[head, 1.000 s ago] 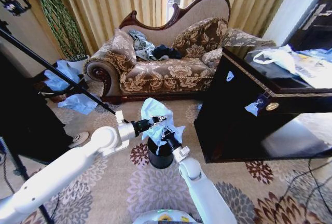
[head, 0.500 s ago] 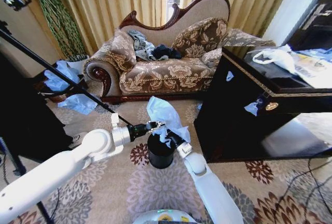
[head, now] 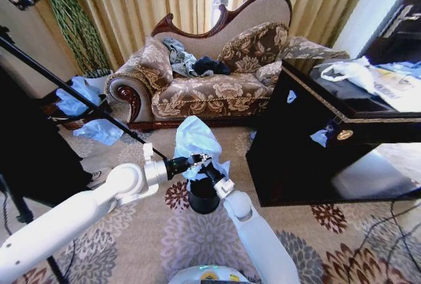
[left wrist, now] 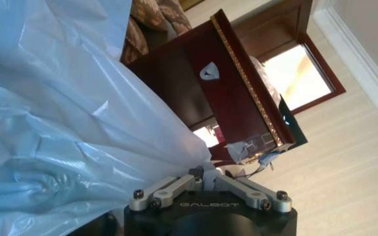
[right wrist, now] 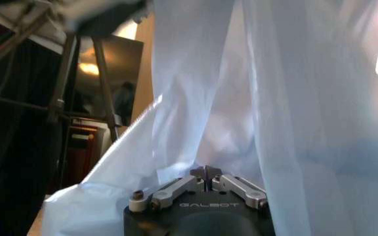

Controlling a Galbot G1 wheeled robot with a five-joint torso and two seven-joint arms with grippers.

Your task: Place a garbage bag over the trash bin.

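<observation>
We hold the garbage bag (head: 195,141) puffed up above the trash bin (head: 203,196) — left gripper (head: 199,160) at nine o'clock, right gripper (head: 209,169) at five, both pinching its hem. Next, we judge, comes spreading and lowering.

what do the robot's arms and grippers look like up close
Both arms are smooth glossy white tubes with rounded joints, ending in black wrists. The left gripper and right gripper have black bodies lettered GALBOT, silver metal linkage bars with bolts, and dark fingertips.
</observation>
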